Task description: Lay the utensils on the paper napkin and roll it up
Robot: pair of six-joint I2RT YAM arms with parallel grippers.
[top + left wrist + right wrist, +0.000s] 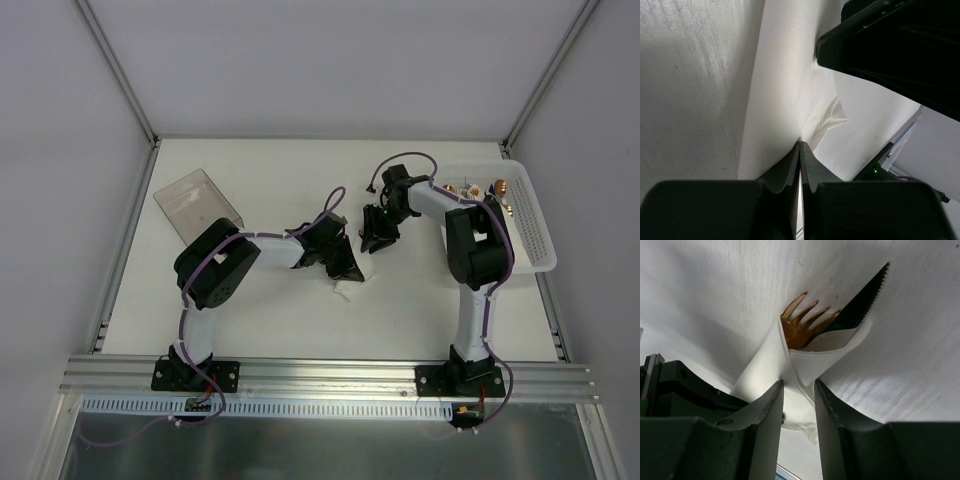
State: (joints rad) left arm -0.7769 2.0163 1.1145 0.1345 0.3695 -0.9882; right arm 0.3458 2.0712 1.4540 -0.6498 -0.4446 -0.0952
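Note:
The paper napkin (765, 371) is wrapped into a loose white roll on the table. The copper fork tines (802, 322) and a serrated knife tip (865, 295) stick out of its far end. My right gripper (796, 386) sits low over the roll, its fingers a little apart, with a loose napkin flap between them. My left gripper (800, 145) is shut, its tips pinching the napkin (785, 90) at a fold. In the top view both grippers, left (350, 268) and right (375, 243), meet at mid-table. Only a bit of napkin (350, 291) shows there.
A white perforated basket (535, 215) stands at the right edge with more copper cutlery (470, 187) in it. A clear plastic box (195, 200) lies at the back left. The right gripper's black body (890, 45) is close in front of the left wrist camera.

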